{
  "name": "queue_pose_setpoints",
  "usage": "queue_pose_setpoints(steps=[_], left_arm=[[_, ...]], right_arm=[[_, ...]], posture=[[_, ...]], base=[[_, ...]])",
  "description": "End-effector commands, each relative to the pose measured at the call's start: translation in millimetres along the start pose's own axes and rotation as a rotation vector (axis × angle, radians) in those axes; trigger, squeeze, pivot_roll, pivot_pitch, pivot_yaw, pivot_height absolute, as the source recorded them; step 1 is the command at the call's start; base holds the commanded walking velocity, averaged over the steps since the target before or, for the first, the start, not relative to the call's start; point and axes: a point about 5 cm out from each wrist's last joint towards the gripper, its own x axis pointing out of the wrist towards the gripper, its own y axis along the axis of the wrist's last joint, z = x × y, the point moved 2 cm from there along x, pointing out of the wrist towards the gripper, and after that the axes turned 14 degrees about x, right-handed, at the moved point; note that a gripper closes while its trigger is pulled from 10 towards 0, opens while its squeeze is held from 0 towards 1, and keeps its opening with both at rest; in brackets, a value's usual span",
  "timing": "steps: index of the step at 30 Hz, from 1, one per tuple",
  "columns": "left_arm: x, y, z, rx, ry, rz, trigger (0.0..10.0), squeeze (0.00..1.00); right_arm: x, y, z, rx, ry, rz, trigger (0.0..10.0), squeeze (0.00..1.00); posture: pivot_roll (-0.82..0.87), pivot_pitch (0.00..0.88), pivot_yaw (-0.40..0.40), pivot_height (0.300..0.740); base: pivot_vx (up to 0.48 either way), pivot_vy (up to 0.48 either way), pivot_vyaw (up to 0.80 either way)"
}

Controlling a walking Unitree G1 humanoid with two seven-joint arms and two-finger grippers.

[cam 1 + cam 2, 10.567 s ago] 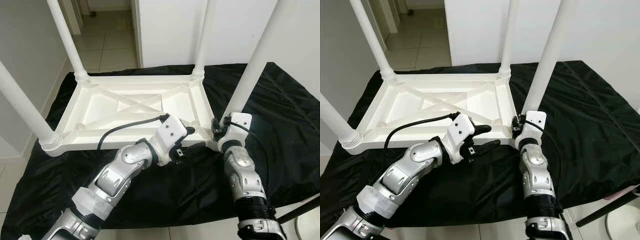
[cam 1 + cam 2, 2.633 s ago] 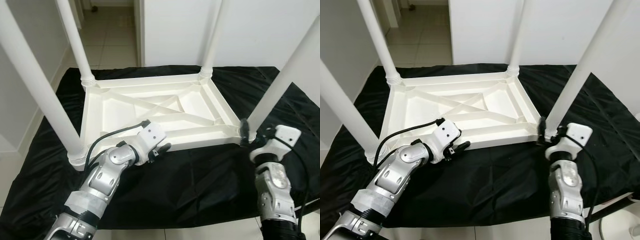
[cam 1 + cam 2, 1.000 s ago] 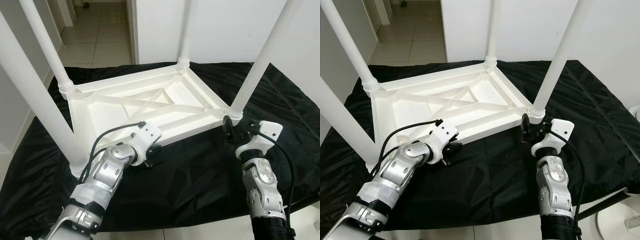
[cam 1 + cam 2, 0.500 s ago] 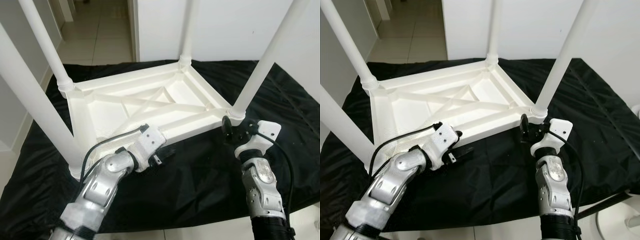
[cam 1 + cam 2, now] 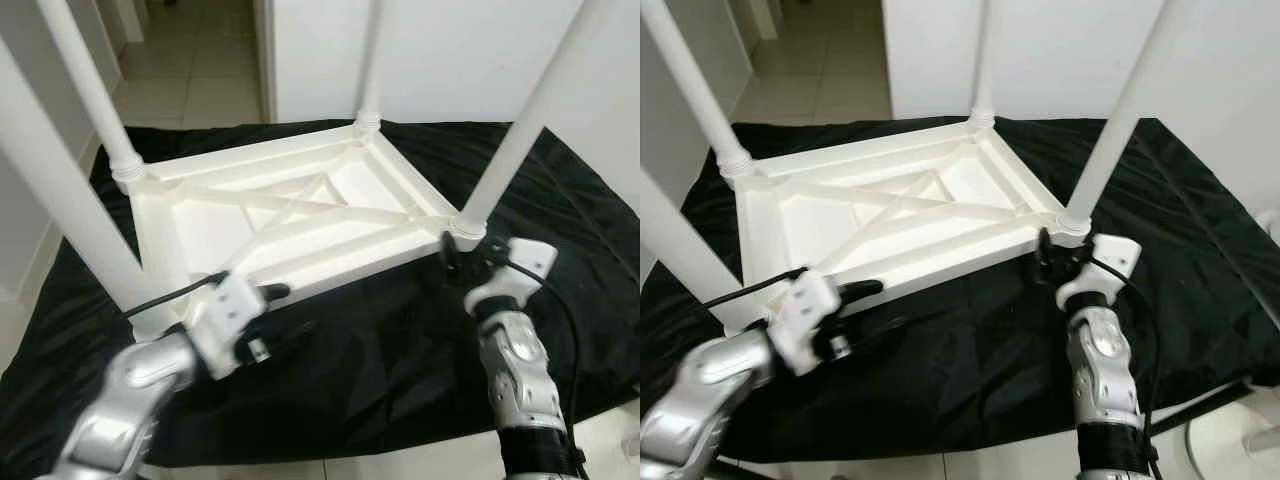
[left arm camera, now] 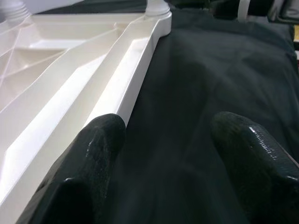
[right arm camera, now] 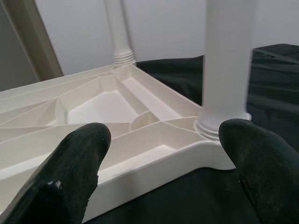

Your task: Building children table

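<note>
A white plastic children's table (image 5: 300,215) lies upside down on a black cloth (image 5: 380,350), with its legs standing up at the corners. My left gripper (image 5: 280,310) is open just in front of the table's near rim. In the left wrist view one finger (image 6: 93,158) sits beside that rim (image 6: 126,88), with nothing between the fingers. My right gripper (image 5: 452,258) is open at the near right corner, close to the base of the near right leg (image 5: 520,130). In the right wrist view that corner (image 7: 205,149) lies between the spread fingers (image 7: 74,172).
The cloth-covered surface ends close to me at its front edge (image 5: 330,455). A white wall (image 5: 460,50) stands behind the table. A tiled corridor floor (image 5: 190,80) runs off at the far left. The near left leg (image 5: 60,190) rises high beside my left arm.
My left gripper has come off the table's near rim and drawn back toward me and to the left. The right gripper stays at the corner. The table has hardly shifted.
</note>
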Motion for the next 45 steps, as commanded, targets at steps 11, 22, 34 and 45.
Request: queue_pose_setpoints(steps=[11,22,34,45], left_arm=[[-58.8,-21,-6.1,-0.003,-0.129,-0.159,10.0,0.0],[-124.2,-31,-39.2,0.014,-0.046,-0.396,10.0,0.0],[-165.2,-55,-67.0,0.085,0.017,-0.652,10.0,0.0],[-143.8,-55,-149.3,0.328,0.424,-0.723,10.0,0.0]], right_arm=[[5.7,-10,-5.0,-0.002,0.031,-0.032,10.0,0.0],[8.0,-18,-7.2,-0.005,0.056,-0.06,10.0,0.0],[7.8,-23,-9.4,-0.01,0.07,-0.071,10.0,0.0],[6.4,-28,-13.1,-0.001,0.073,-0.077,10.0,0.0]], posture=[[0.06,0.02,-0.049,0.74],[0.09,0.006,-0.064,0.74],[0.09,0.0,-0.062,0.74],[0.08,0.008,-0.061,0.74]], base=[[0.0,0.0,0.0],[0.0,0.0,0.0],[0.0,0.0,0.0],[0.0,0.0,0.0]])
